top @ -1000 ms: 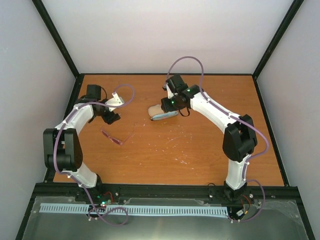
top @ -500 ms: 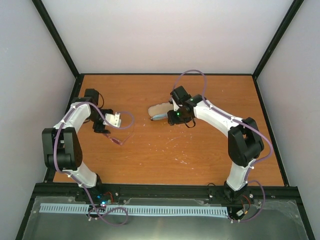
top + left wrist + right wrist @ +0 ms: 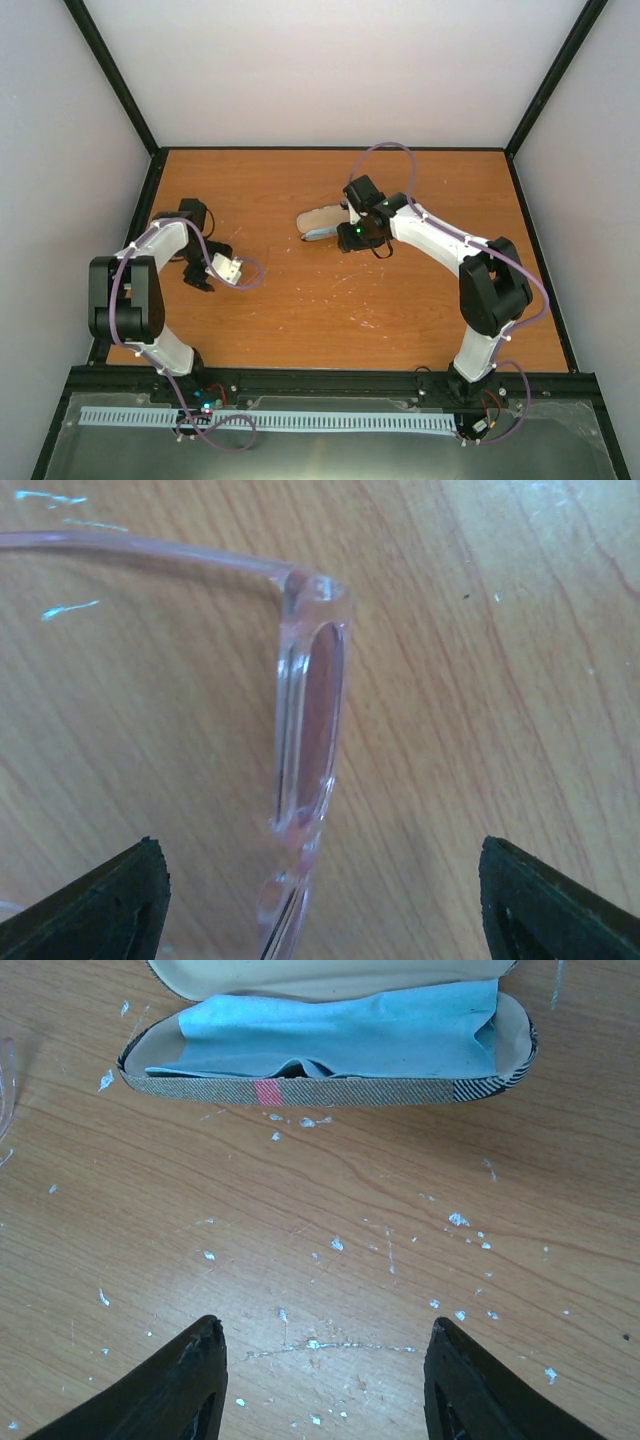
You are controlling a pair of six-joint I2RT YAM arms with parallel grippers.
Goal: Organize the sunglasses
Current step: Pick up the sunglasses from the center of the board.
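The sunglasses (image 3: 310, 720) lie on the wooden table with a translucent pink frame and one slender temple arm running left. In the left wrist view they sit between my left gripper's (image 3: 322, 890) wide-open jaws, close below, with no contact showing. In the top view the left gripper (image 3: 203, 278) covers them. The tan oval case (image 3: 330, 1095) lies open just ahead of my right gripper (image 3: 325, 1360), which is open, empty and low over the table. The case also shows in the top view (image 3: 318, 222), next to the right gripper (image 3: 345, 238).
A pale blue cloth (image 3: 340, 1030) lies crumpled inside the open case. White specks and scratches mark the table (image 3: 400, 300). Black frame rails run along the table's left edge and back edge.
My left gripper has swung toward the near side and dropped over the sunglasses, which it now hides in the top view. The right gripper has backed off the case a little.
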